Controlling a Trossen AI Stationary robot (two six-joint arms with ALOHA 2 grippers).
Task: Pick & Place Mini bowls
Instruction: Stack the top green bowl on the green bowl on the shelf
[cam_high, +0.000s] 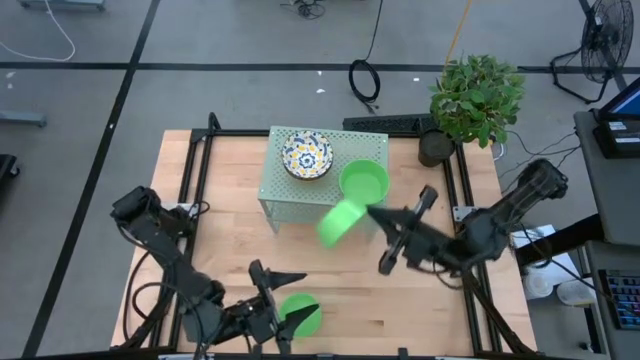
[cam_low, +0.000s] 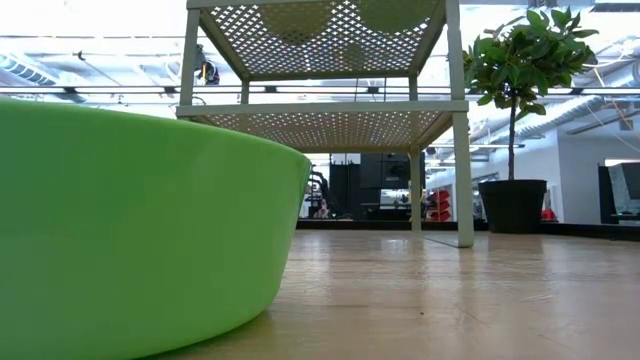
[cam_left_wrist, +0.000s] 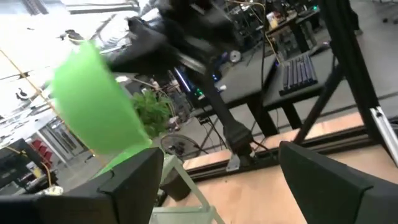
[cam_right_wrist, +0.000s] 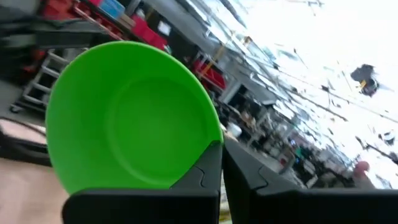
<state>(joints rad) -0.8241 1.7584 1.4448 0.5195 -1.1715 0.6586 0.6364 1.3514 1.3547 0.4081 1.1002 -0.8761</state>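
Your right tool (cam_high: 372, 214) is clamped on the rim of a green mini bowl (cam_high: 341, 222), carrying it tilted in the air just in front of the pale green perforated stand (cam_high: 275, 185). Looks like mid-transfer; which way it's headed you can't tell.

Left tool (cam_high: 278, 300) is spread wide, gripping nothing, w/ another green bowl (cam_high: 302, 313) sitting on the wooden surface (cam_high: 225, 220) well below its fingers.

On the stand top: a floral bowl (cam_high: 306, 155) and a third green bowl (cam_high: 363, 181).

Next needs a level spot before letting go.

Potted plant (cam_high: 475, 95) at the surface's far right corner; a keyboard (cam_high: 385, 124) behind the stand; cables on the grey floor beyond.
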